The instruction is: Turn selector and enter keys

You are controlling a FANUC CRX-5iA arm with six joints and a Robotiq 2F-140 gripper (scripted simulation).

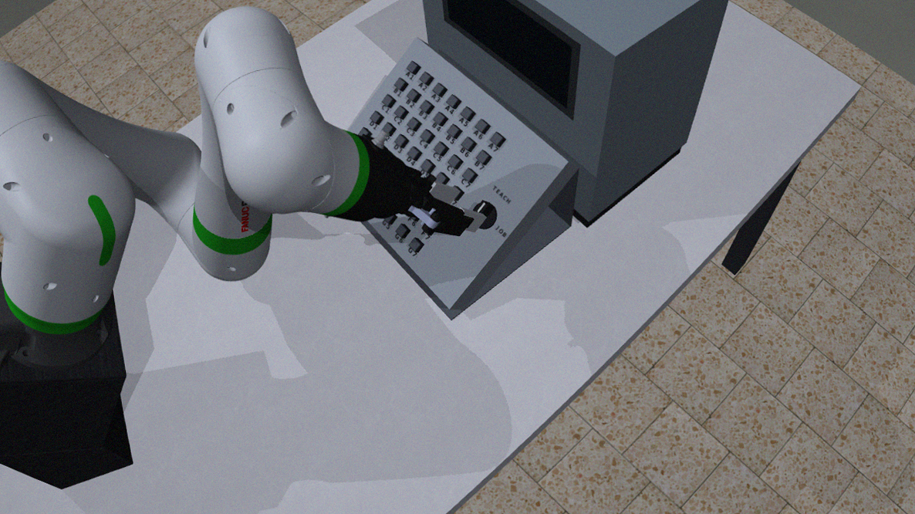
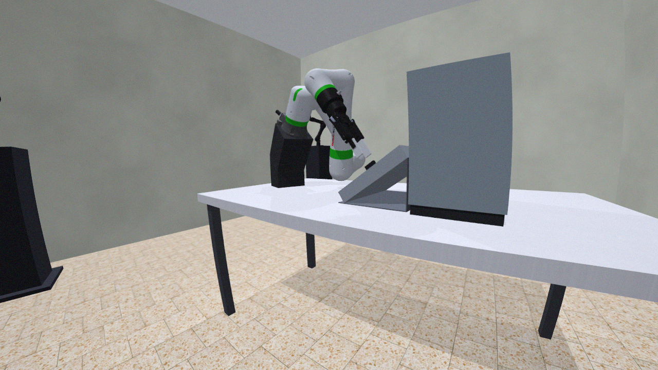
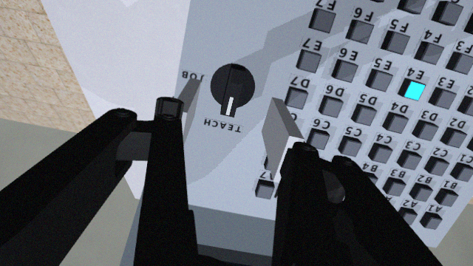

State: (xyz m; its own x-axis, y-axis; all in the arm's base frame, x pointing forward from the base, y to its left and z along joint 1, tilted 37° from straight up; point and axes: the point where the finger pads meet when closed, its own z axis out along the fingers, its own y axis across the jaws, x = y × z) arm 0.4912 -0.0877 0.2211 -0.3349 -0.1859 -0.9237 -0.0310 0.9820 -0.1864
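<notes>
The grey sloped keypad panel point(image 1: 448, 287) point(image 2: 390, 162) point(image 3: 222, 197) carries rows of dark keys. In the wrist view, the E4 key point(image 3: 414, 91) glows cyan. The keys C5 point(image 3: 349, 145), E3 point(image 3: 442, 98), E5 point(image 3: 379, 80), D5 point(image 3: 363, 114), C3 point(image 3: 409, 159), D3 point(image 3: 425, 130), D4 point(image 3: 395, 123) and C4 point(image 3: 380, 153) are unlit. The round black selector point(image 3: 233, 83) point(image 1: 488, 214) point(image 2: 370, 164) has its white mark toward TEACH. My gripper point(image 3: 232, 106) point(image 1: 461, 205) point(image 2: 363, 149) is part open and empty, above the panel, with its fingertips on either side of the selector in the wrist view.
The grey machine housing point(image 1: 667, 94) point(image 2: 460, 137) with a dark screen point(image 1: 507, 42) rises behind the panel. Both stand on the white table point(image 1: 385, 411) point(image 2: 257, 198). The robot's dark pedestal point(image 1: 53, 418) point(image 2: 287, 161) stands on the far side of the table in the exterior view.
</notes>
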